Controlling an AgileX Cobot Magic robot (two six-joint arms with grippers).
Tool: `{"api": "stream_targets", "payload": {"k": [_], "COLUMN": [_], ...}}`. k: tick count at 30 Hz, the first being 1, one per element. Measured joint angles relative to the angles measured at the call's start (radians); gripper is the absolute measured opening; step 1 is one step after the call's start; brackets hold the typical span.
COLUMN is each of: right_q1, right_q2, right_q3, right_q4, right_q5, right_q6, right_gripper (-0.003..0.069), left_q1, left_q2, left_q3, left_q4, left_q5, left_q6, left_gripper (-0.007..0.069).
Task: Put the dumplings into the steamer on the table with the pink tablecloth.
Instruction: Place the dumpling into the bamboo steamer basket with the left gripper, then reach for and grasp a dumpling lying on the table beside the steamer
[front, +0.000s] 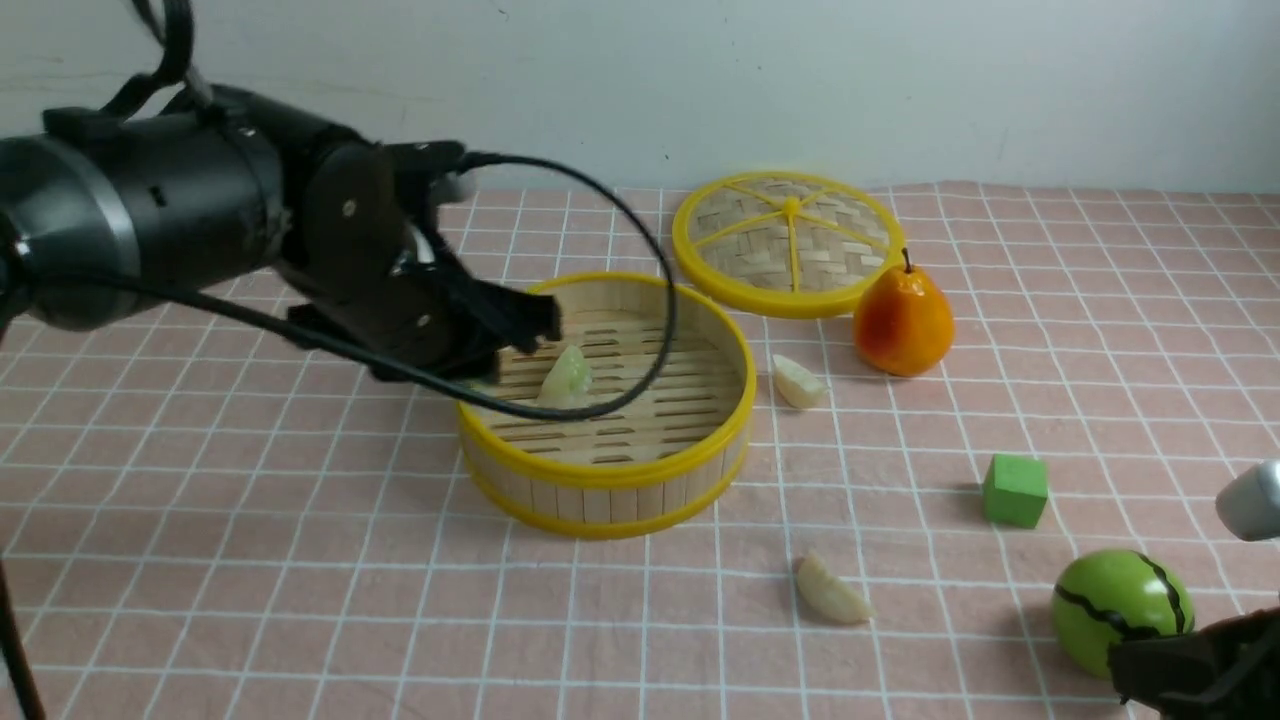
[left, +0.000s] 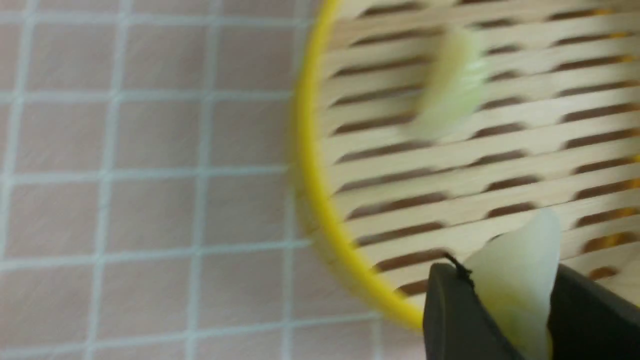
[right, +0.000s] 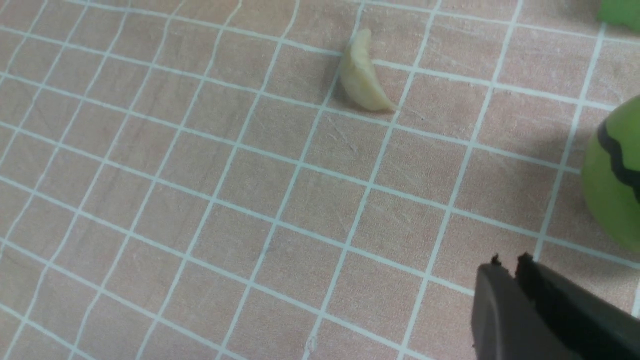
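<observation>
pale green dumpling (left: 520, 250): judged light, slick, slightly yielding; best taken across the plump belly. it is clamped between the left gripper (left: 502, 272) fingers, over the steamer (left: 320, 190) floor near the rim. a second green dumpling (left: 450, 85) on the slats is shown only in the left wrist view. both the cream dumpling (front: 798, 382) and the nearer cream dumpling (front: 832, 592), on the pink tablecloth (front: 300, 560), are shown in the front view, the nearer one also in the right wrist view. right gripper (right: 507, 262) fingers are together, empty.

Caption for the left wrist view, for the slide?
Left gripper pinches a green dumpling over the steamer; second dumpling, blurred, against its slats.
</observation>
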Motion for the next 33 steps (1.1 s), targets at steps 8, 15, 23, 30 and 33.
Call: {"api": "stream_targets", "payload": {"k": [8, 15, 23, 30, 33], "right_q1": [0.000, 0.000, 0.000, 0.037, 0.096], "right_q2": [0.000, 0.000, 0.043, 0.236, 0.345], "right_q3": [0.000, 0.000, -0.062, -0.287, -0.381], "right_q4": [0.000, 0.001, -0.026, -0.041, -0.079], "right_q5": [-0.002, -0.002, 0.119, 0.194, 0.187], "right_q6": [0.000, 0.000, -0.008, 0.000, 0.019], "right_gripper": [0.0052, 0.0054, 0.0062, 0.0086, 0.0095], "left_q1": [-0.030, -0.030, -0.031, -0.031, -0.031], "left_q2": [0.227, 0.299, 0.150, -0.223, -0.346], "left_q3": [-0.135, -0.143, -0.142, -0.143, -0.121], "left_q4": [0.043, 0.015, 0.004, 0.008, 0.018], "left_q5": [-0.008, 0.012, 0.055, 0.160, 0.223], "left_q6": [0.018, 0.026, 0.069, 0.101, 0.115], "left_gripper": [0.0202, 0.0281, 0.0377, 0.0196, 0.0097]}}
